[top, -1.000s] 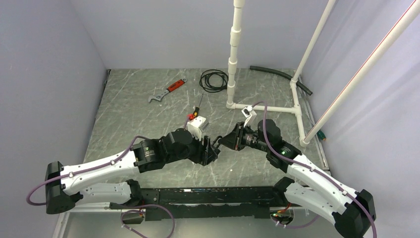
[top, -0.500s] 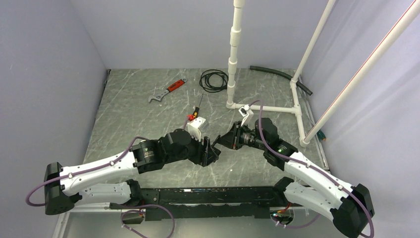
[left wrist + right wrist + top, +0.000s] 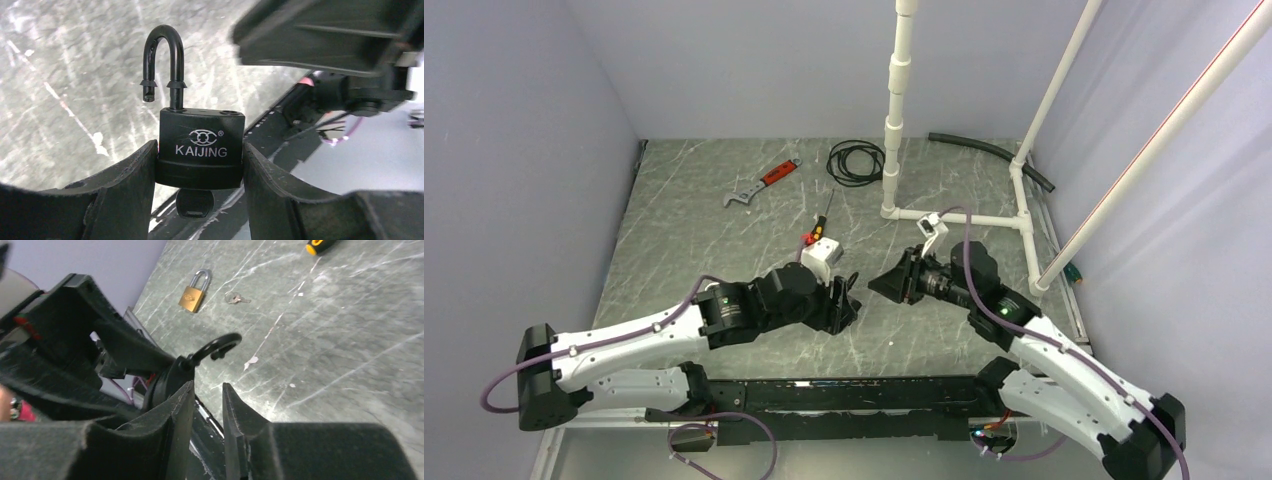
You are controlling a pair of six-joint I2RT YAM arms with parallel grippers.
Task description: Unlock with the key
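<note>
Your left jaws clamp the padlock [image 3: 200, 150], shackle [image 3: 162, 60] open; what looks like the key [image 3: 194, 204] sits under it. Your right jaws stand slightly apart, empty.

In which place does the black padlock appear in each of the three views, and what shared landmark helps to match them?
Top external: black padlock just below centre, tiny, hard to make out.
Left wrist: black padlock in the middle, shackle open, pointing up.
Right wrist: black padlock left of centre, edge-on.
Shared landmark: left fingers clamping it.
</note>
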